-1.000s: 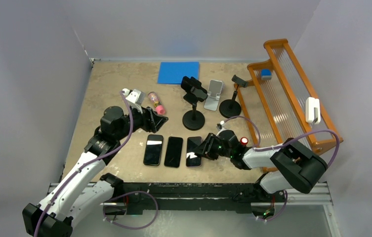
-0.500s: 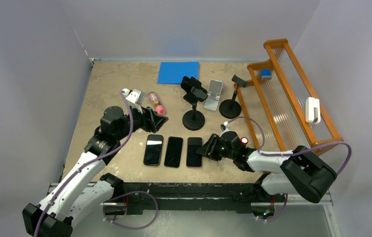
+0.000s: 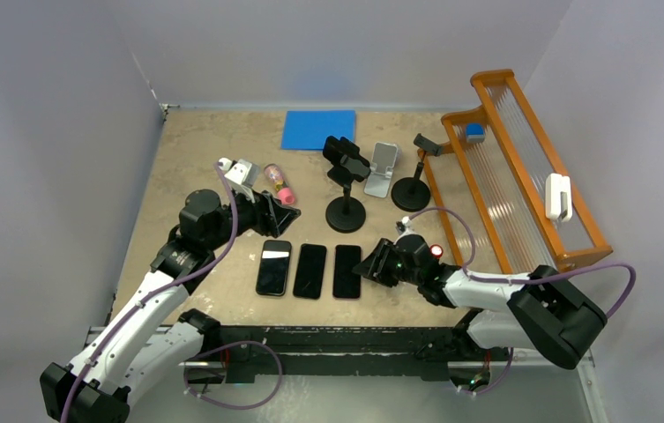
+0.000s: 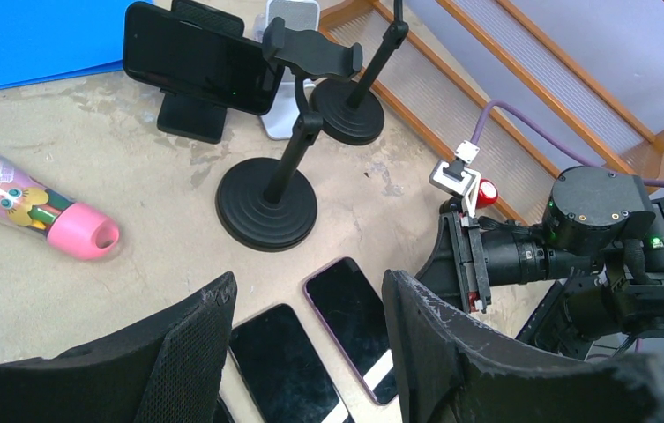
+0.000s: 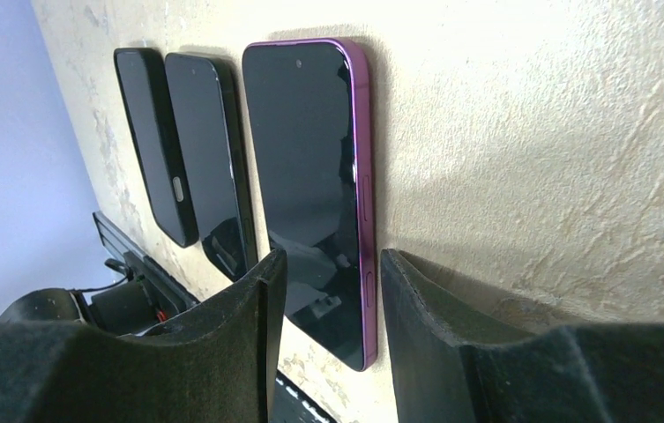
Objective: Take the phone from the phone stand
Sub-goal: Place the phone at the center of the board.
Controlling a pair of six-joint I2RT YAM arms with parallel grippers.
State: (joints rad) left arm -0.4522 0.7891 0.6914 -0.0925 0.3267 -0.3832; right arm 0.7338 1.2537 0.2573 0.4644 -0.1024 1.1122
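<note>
A black phone (image 4: 194, 58) sits in a black phone stand (image 3: 345, 176) at mid-table, behind its round base (image 4: 266, 210). Three phones lie flat in a row near the front: a purple-edged one (image 3: 346, 270) on the right, a black one (image 3: 309, 270) in the middle and another (image 3: 273, 267) on the left. My right gripper (image 3: 366, 266) is low at the purple phone's (image 5: 310, 159) right edge. It stands open (image 5: 328, 264) and grips nothing. My left gripper (image 3: 286, 210) hovers open (image 4: 309, 286) above the row, with nothing between its fingers.
An orange rack (image 3: 522, 167) runs along the right side. A white stand (image 3: 383, 167) and an empty black clamp stand (image 3: 412, 189) are beside the loaded stand. A blue mat (image 3: 317, 129) lies at the back, and a pink bottle (image 3: 279, 183) lies at the left.
My right gripper has drawn back slightly to the right off the purple phone, its jaws a little wider, and its elbow has swung right. The left arm has not moved.
</note>
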